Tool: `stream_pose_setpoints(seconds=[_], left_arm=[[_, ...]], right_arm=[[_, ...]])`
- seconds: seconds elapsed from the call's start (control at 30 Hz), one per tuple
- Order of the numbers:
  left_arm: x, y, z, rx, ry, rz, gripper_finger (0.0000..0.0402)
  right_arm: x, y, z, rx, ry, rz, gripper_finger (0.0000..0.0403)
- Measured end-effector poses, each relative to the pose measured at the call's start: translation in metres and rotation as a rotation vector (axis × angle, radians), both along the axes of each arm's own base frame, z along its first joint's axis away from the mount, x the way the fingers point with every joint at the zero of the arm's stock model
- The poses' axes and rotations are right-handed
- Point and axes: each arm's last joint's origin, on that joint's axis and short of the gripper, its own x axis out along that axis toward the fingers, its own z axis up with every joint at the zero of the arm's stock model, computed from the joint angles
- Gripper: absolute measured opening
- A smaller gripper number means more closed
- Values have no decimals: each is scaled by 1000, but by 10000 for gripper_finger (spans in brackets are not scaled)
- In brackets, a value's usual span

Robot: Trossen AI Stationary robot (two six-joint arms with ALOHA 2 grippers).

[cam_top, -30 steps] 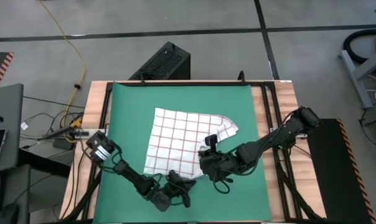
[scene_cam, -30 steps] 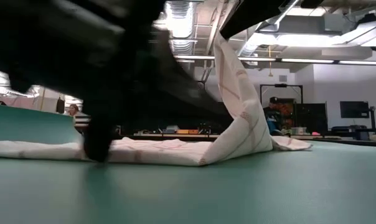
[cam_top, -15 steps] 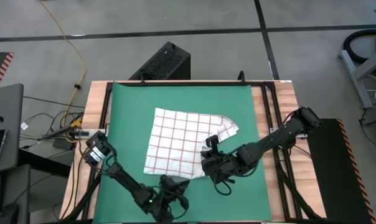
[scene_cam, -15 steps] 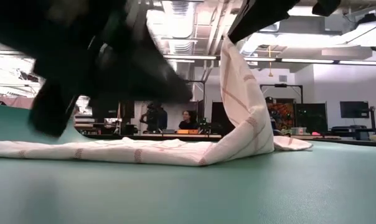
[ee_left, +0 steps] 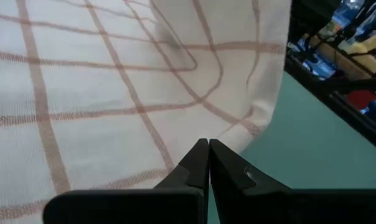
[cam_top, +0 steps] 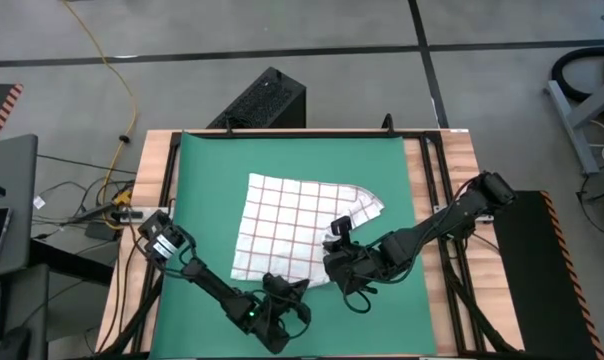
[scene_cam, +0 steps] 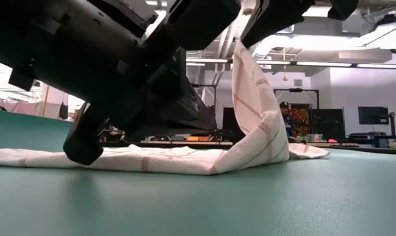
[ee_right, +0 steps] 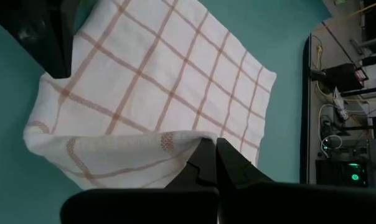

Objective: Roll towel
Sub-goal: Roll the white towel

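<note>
The white towel (cam_top: 297,225) with thin red grid lines lies spread on the green mat (cam_top: 207,180), with its far right corner folded over (cam_top: 367,205). My right gripper (cam_top: 334,260) is shut on the towel's near right corner, which stands raised like a tent in the low view (scene_cam: 257,105). My left gripper (cam_top: 287,292) is shut and sits low at the towel's near edge. Its fingertips (ee_left: 208,148) point over the cloth near a corner (ee_left: 263,118). My right gripper pinches the towel's edge at the near right corner (ee_right: 187,142) between its two fingers, coming from above and slanting down. The corner is lifted clear of the mat, and the cloth slopes down from it (scene_cam: 263,131) to the rest, which lies flat. My left gripper's shut tip (scene_cam: 83,152) is at the towel's near edge; I cannot tell whether it touches the cloth.
The green mat covers most of the wooden table (cam_top: 437,180), with bare mat to the left of, right of and behind the towel. A black frame rail (cam_top: 427,190) runs along the table's right side. People and desks show far behind the table in the low view.
My left gripper drew back toward the table's near edge and rose, then came back down to the towel's near edge. My right gripper stayed still, with the towel's corner still raised.
</note>
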Motion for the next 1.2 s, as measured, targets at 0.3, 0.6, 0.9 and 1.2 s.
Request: stream_pose_setpoints(seconds=[0.3,0.6,0.9,1.2], left_arm=[[6,20,-7,26,108,13,0],[7,21,-11,5,216,-83,0],[10,24,-13,-24,289,-151,0],[7,20,-14,-20,304,-179,0]], right_arm=[[0,0,0,-2,5,0,1],[1,0,1,-32,5,27,1],[15,6,12,-94,-96,172,1],[41,-17,27,21,-229,312,1]])
